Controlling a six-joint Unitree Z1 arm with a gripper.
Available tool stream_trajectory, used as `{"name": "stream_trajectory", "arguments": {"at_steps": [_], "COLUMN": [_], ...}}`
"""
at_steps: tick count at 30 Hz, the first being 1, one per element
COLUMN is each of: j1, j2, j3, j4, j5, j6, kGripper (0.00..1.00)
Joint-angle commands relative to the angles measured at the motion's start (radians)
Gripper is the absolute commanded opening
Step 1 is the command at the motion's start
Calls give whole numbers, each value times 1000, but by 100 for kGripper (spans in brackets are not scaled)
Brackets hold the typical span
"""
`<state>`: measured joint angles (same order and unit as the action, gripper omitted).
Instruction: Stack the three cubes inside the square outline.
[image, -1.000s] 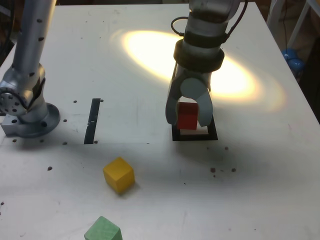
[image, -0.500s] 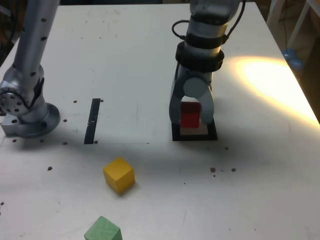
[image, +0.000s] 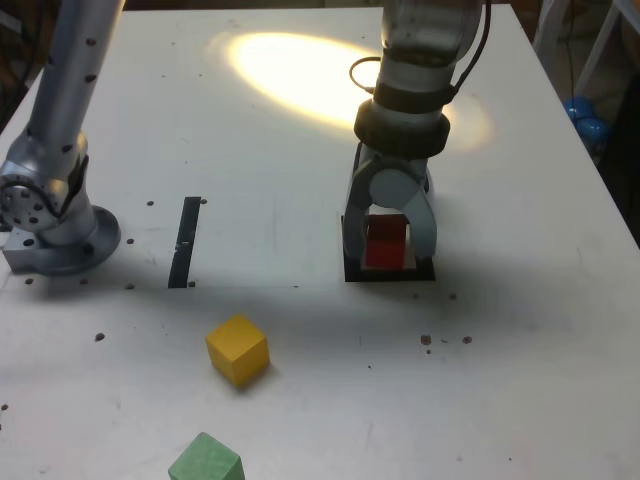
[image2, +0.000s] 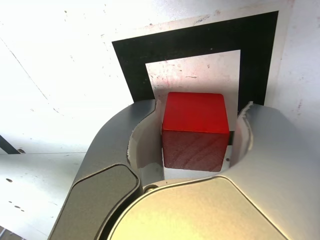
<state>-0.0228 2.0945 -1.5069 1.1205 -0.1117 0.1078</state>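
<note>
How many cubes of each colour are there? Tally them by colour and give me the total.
Red cube: 1
Yellow cube: 1
Green cube: 1
Total: 3

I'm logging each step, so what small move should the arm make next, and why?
Probably back the hand straight up, without sideways drift: the red cube appears to sit within the square outline, and gaps show beside it between the fingers. The yellow cube and green cube lie outside, unstacked.
</note>
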Motion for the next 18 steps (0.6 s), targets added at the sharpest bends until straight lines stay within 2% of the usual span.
{"name": "stream_trajectory", "arguments": {"at_steps": [1,8,18], "j1": [1,1,-37], "j2": [-6,-90,-238], "j3": [4,50,179], "j4": [-4,-14,24], "j5": [-1,20,62], "j6": [1,-10,16], "kGripper": [100,100,99]}}
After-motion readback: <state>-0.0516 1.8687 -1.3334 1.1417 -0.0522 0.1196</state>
